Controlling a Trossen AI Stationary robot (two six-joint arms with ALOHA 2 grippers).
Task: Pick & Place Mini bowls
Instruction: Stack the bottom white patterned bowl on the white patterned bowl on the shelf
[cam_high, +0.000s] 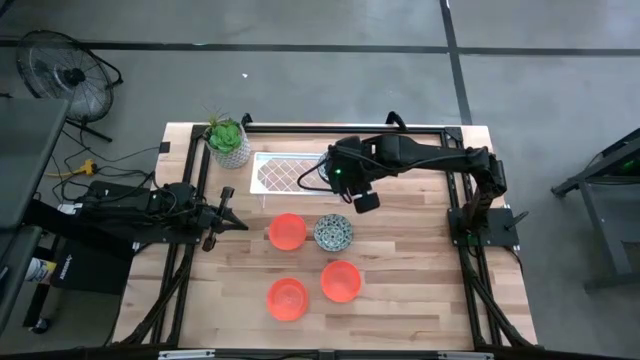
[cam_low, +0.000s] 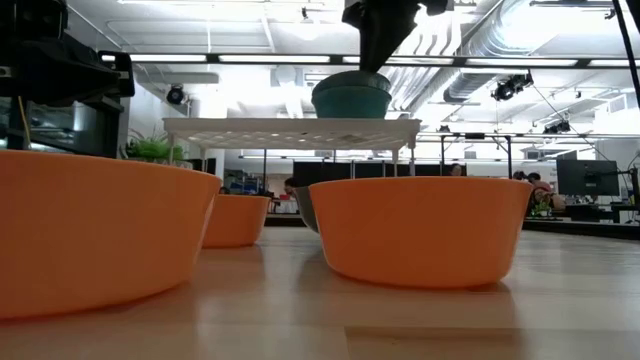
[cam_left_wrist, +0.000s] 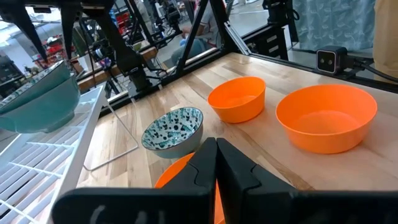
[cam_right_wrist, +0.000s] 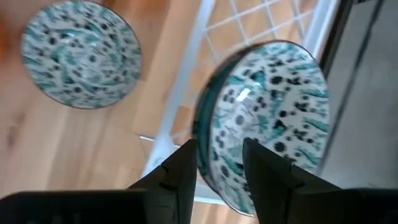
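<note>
Three orange mini bowls (cam_high: 288, 231) (cam_high: 341, 280) (cam_high: 288, 298) and one patterned mini bowl (cam_high: 333, 232) rest on their bases on the wooden table. My right gripper (cam_right_wrist: 217, 165) is over the right end of the white wire rack (cam_high: 290, 173), open around the rim of a second patterned bowl (cam_right_wrist: 267, 112). In the low view this bowl (cam_low: 350, 97) is right at the rack's top (cam_low: 290, 128); whether it touches the rack, I cannot tell. My left gripper (cam_high: 238, 222) is shut and empty at the table's left, beside the bowls, and also shows in its wrist view (cam_left_wrist: 216, 155). My right gripper is open around the patterned bowl's wall at its rim (cam_right_wrist: 205, 140), with one finger (cam_right_wrist: 267, 177) inside the bowl and one (cam_right_wrist: 177, 171) outside. The fingers come from above, pointing down. The bowl is roughly upright below them, at the rack's right end.
A green plant in a white pot (cam_high: 228, 140) stands at the far left corner beside the rack. The rack stands on thin wire legs (cam_left_wrist: 127, 134) close behind the patterned bowl on the table (cam_left_wrist: 173, 129). Bare wood lies near the table's front edge (cam_high: 420, 310).
</note>
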